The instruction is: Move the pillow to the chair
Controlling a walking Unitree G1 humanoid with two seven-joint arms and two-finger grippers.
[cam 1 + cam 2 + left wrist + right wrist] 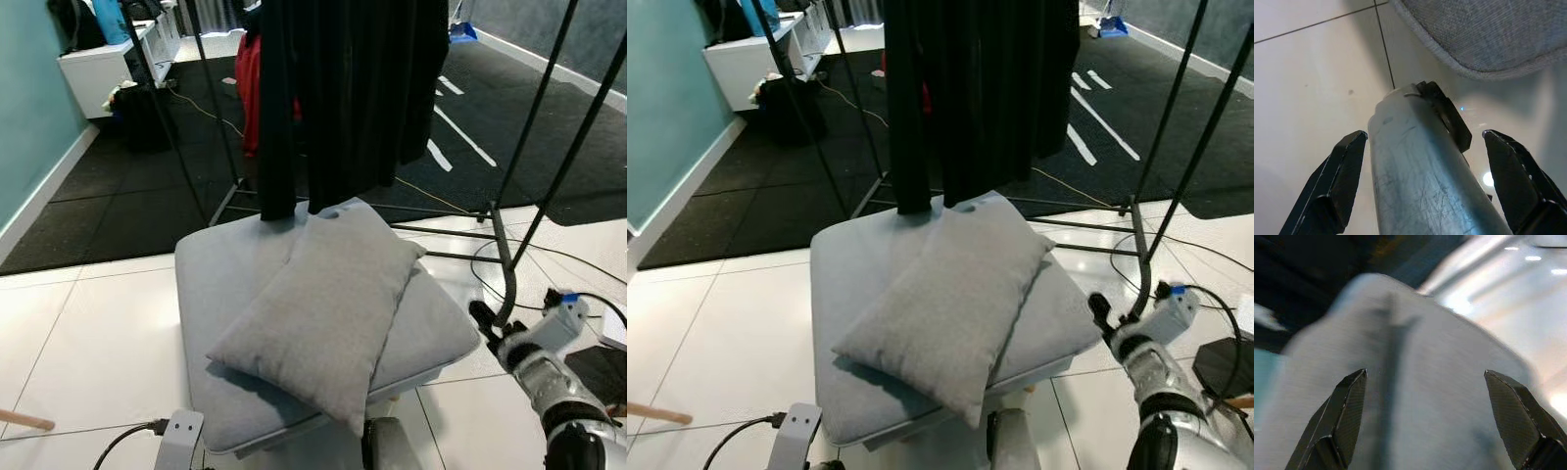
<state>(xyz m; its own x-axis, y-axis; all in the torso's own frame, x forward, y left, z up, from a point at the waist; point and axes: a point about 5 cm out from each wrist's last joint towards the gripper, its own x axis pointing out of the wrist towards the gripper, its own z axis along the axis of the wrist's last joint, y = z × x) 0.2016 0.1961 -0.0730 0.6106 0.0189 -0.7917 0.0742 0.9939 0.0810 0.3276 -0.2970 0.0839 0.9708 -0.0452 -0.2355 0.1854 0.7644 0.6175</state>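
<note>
Grey pillow (323, 308) lies diagonally on grey chair (217, 284).

- A staged studio or test room rather than a lived-in home.
- White floor tiles (88, 323) meet black rubber matting (127, 196) with painted lines.
- Black clothes (343, 88) on a metal frame (549, 108); loose cables (549, 257).

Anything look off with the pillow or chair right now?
The pillow lies diagonally across the grey chair seat, one corner hanging past the front edge. Black garments dangle onto its far end. No damage visible.
</note>
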